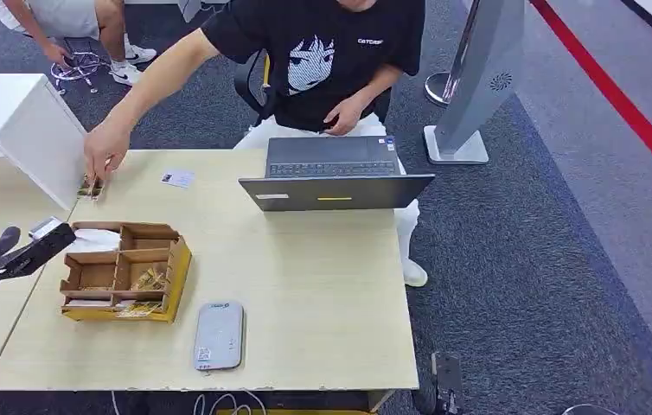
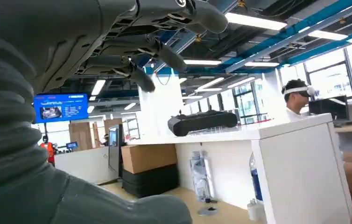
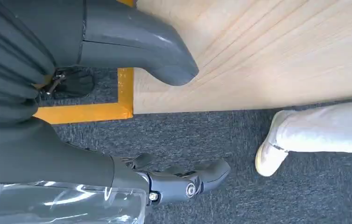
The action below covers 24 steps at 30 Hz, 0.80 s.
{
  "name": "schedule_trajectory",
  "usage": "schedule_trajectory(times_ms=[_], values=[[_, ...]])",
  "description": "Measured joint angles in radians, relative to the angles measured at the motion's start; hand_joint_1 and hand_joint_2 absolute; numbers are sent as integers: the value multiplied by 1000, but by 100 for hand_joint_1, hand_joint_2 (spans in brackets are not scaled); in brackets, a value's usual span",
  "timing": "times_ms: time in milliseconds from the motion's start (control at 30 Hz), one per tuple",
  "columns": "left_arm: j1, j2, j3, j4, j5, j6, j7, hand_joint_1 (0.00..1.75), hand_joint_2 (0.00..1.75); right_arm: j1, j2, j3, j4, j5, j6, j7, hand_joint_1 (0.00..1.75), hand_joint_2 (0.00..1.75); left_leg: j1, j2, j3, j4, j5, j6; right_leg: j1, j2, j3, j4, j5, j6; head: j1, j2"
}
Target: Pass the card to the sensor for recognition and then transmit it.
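A white card lies flat on the wooden table, near the back edge, left of the middle. The grey oval sensor lies near the table's front edge. My left hand hovers at the table's left side, beside the cardboard tray, its dark fingers spread and holding nothing. A small pale object sits just past its fingertips; I cannot tell what it is. My right hand hangs low beside the table's front right corner, thumb and fingers apart, empty.
A person in a black shirt sits behind the table, one hand reaching to a small item by a white box. An open laptop stands at the back. A compartmented cardboard tray sits front left.
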State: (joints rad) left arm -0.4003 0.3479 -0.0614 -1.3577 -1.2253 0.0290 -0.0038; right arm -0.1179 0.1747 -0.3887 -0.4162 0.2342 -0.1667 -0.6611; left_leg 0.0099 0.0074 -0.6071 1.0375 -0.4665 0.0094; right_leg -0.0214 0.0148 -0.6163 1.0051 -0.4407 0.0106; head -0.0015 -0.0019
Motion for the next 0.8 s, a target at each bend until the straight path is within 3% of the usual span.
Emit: schedule_trajectory(times_ms=[567,700,800], values=[[6,0,0,0,-14,14,-6,0,175,-1,-3,8,3,-7,-2,0,0,175,0,0,0,0,0,0,0,0,0,0,0,0,0,0],[48,0,1,-36,38,126,-63,0,175,-2,-3,8,5,-25,-3,-5,0,175,0,0,0,0,0,0,0,0,0,0,0,0,0,0],[162,-16,15,-148,94,282,-152,0,175,0,-3,7,5,-58,-14,-10,0,175,-1,1,0,-1,-2,-1,0,1,1,0,-1,0,0,0]])
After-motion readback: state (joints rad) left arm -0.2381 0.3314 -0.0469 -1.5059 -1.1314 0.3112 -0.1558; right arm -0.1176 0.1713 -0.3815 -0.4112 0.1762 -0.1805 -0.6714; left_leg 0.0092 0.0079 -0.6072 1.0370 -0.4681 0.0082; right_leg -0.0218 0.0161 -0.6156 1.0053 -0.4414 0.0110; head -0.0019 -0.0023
